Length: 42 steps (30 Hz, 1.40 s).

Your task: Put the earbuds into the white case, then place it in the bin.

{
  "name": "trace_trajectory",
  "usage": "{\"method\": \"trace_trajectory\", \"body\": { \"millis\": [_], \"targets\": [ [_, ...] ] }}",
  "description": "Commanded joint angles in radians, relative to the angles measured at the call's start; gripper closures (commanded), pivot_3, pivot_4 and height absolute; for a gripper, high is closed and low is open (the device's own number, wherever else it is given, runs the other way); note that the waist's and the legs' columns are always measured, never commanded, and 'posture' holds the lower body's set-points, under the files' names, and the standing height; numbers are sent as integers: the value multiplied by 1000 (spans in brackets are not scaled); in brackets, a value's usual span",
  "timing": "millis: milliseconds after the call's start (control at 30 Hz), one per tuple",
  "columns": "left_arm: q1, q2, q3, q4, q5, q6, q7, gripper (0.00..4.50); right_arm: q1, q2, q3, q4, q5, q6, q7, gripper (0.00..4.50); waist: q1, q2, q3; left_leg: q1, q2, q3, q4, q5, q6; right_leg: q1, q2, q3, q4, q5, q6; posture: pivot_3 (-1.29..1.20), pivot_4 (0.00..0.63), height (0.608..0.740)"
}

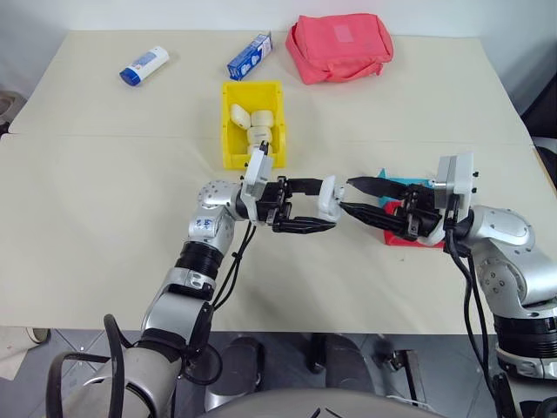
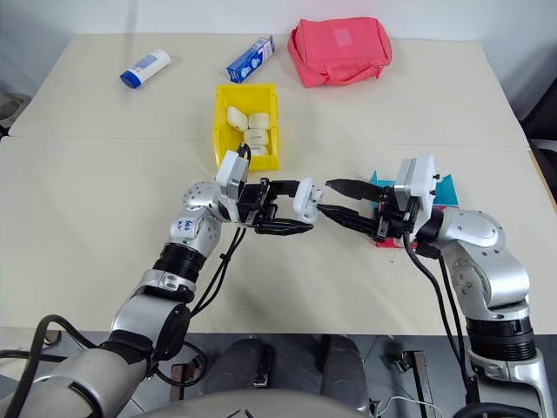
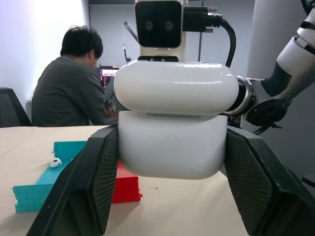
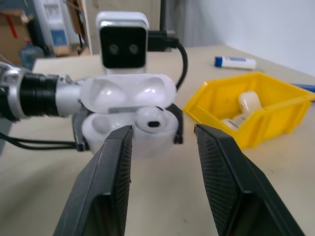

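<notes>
You have a wide cream table [image 1: 104,261] in front of you, with a pink zipped pouch [image 1: 339,47] lying at its far edge, a blue and white carton [image 1: 250,56] to the left of the pouch and a white tube with a blue cap [image 1: 144,65] farther left. Nearer the middle sits the bin [image 1: 228,150], bright yellow and open on top, with several cream rounded cases [image 1: 254,124] lying inside it. On your right, a teal tray [image 3: 47,177] and a low red tray [image 3: 125,184] lie side by side under the right arm, and one of the earbuds [image 3: 55,162] rests on the teal tray. Your left gripper [image 1: 313,207] reaches toward the right above the table, its two fingers pressed against the sides of the white case [image 1: 328,197], which it holds clear of the surface with the hinged lid flipped up. Your right gripper [image 1: 352,196] points leftward at that case, its jaws spread with a plain gap between them and nothing between them; its fingertips [image 1: 355,183] sit just beside the case. Another earbud [image 4: 150,119] sits in the open case, its rounded head standing above the rim rather than fully seated.
</notes>
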Motion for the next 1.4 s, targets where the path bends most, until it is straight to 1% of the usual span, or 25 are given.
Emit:
{"method": "trace_trajectory", "body": {
  "millis": [33,200,300,367,400,467,600,633,733,933,1167,1233,1267,1333,1400],
  "targets": [
    [-40,-4,13,12,-10,-30,-44,1699,4,-55,-68,-47,7,34,-20,2426,1,0,0,0,0,0,0,0,0,0,0,0,0,0,0,0,150,740],
    [-50,0,20,50,-3,-59,-35,1699,135,-164,-237,-93,12,69,-27,2426,6,0,0,-1,-1,0,0,0,1,0,0,-1,-2,0,0,0,150,740],
    [-54,-3,21,52,-4,-69,-33,1699,253,-195,-357,-133,-2,90,-54,2426,6,0,0,-2,-1,0,-1,0,1,0,0,-1,-4,1,1,0,150,740],
    [-59,-8,24,48,-8,-71,-29,1699,340,-194,-451,-159,-9,99,-72,2426,8,0,0,-2,0,0,-1,0,1,1,0,-1,-5,1,2,0,150,740],
    [-60,-11,24,43,-10,-70,-27,1699,390,-184,-508,-174,-7,107,-82,2426,10,0,0,-2,0,0,-1,0,1,1,0,-1,-5,2,2,0,150,740],
    [-63,-15,25,40,-12,-70,-25,1699,459,-171,-582,-195,-5,113,-95,2426,12,0,0,-2,-1,0,-1,0,1,1,0,-1,-6,3,2,0,150,740],
    [-73,-27,28,44,-10,-63,-14,1699,669,-81,-792,-260,-4,119,-121,2426,25,0,0,-2,0,1,-1,0,1,2,1,-1,-8,5,2,0,150,740],
    [-75,-28,28,47,-9,-63,-12,1699,696,-68,-815,-271,1,121,-128,2426,27,0,0,-3,0,1,-1,0,1,1,0,-1,-8,5,2,0,150,740],
    [-77,-33,30,53,-8,-65,-15,1699,832,22,-926,-320,9,118,-152,2426,29,0,0,-3,0,2,-2,-1,2,1,0,1,-9,5,3,0,150,740],
    [-81,-41,30,59,-5,-71,-14,1699,891,53,-955,-352,27,122,-193,2426,20,0,0,-1,1,3,-4,-4,7,1,0,2,-9,4,2,0,150,740],
    [-80,-48,33,55,-5,-77,-8,1699,848,-20,-921,-329,29,166,-231,2426,21,0,0,0,1,3,-5,-2,4,0,1,2,-9,4,1,0,150,740],
    [-75,-49,35,48,-6,-78,-5,1699,807,-62,-894,-311,19,182,-242,2426,20,0,0,0,1,3,-5,-3,6,0,1,2,-9,4,1,0,150,740],
    [-66,-51,34,37,-5,-80,-2,1699,752,-112,-848,-277,0,190,-250,2426,20,0,0,0,1,3,-5,-3,6,0,1,2,-9,4,1,0,150,740],
    [-56,-54,31,24,-3,-83,3,1699,685,-170,-794,-232,-24,198,-253,2426,13,0,0,0,0,4,-5,-3,6,0,1,2,-9,3,0,0,150,740],
    [-44,-60,29,8,-2,-86,8,1699,597,-243,-706,-165,-63,203,-254,2426,10,0,0,0,0,4,-5,-2,6,0,0,2,-9,3,0,0,150,740]
  ]
}}
